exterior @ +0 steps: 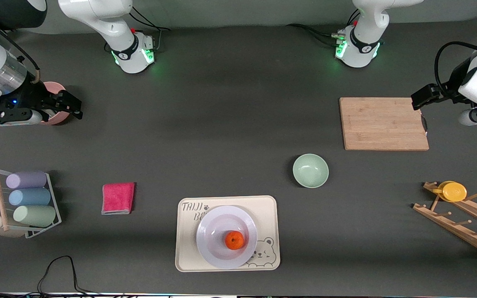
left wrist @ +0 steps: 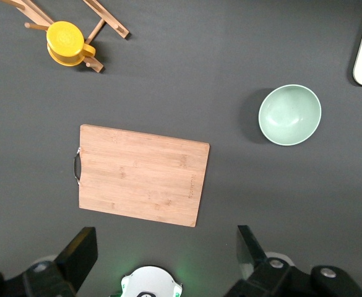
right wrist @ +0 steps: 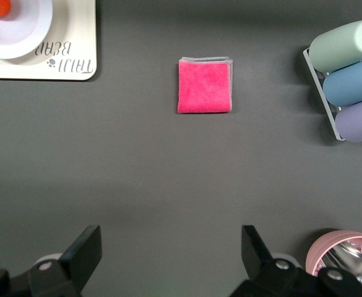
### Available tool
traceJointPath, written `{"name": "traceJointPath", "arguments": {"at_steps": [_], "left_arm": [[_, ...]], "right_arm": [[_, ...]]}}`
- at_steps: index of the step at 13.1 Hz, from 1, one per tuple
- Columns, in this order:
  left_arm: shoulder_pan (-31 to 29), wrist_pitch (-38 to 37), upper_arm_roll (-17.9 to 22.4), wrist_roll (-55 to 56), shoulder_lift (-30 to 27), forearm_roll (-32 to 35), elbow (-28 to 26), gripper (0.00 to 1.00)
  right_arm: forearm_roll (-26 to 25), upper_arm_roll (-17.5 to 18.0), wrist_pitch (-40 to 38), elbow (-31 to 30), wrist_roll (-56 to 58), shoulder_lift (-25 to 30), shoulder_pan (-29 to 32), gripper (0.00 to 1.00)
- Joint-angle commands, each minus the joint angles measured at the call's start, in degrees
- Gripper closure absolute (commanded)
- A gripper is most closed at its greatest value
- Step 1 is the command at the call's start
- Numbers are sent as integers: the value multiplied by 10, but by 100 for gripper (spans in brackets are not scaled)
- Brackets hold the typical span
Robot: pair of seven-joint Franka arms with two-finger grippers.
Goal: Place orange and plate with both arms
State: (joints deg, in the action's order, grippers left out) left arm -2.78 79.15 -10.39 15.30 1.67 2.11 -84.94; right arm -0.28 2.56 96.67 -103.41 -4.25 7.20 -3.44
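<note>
Resting low in the frame's centre, one orange (exterior: pixel 234 240) lies on one plate (exterior: pixel 215 244), which sits on one bear tray (exterior: pixel 189 248). Two grippers wait with fingers released: left gripper (left wrist: pixel 162 263) over the cutting board (exterior: pixel 383 123), right gripper (right wrist: pixel 171 263) at the left edge beside a pink cup (exterior: pixel 58 89).

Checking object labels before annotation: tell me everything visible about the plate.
The plate is round, shallow and glossy, white with a lavender tint, with a wide rim around a sunken centre; it looks ceramic or hard plastic. It lies flat and upright on the beige bear tray, covering part of the printed lettering and reaching the bear drawing. The orange sits in it, off centre toward the front camera. Nothing else touches it. The right wrist view shows only a slice of its rim. No chips or marks visible.
</note>
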Motion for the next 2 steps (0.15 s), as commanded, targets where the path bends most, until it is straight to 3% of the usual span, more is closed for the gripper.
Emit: {"name": "traceJointPath", "arguments": {"at_steps": [1,2], "left_arm": [[0,-25,-7,3,1,2,11,0],[0,-28,-7,-1,2,3,11,0]], "right_arm": [[-29,3,-7,14,-1,-11,-1,0],[-29,3,-11,12,-1,-10,-1,0]]}}
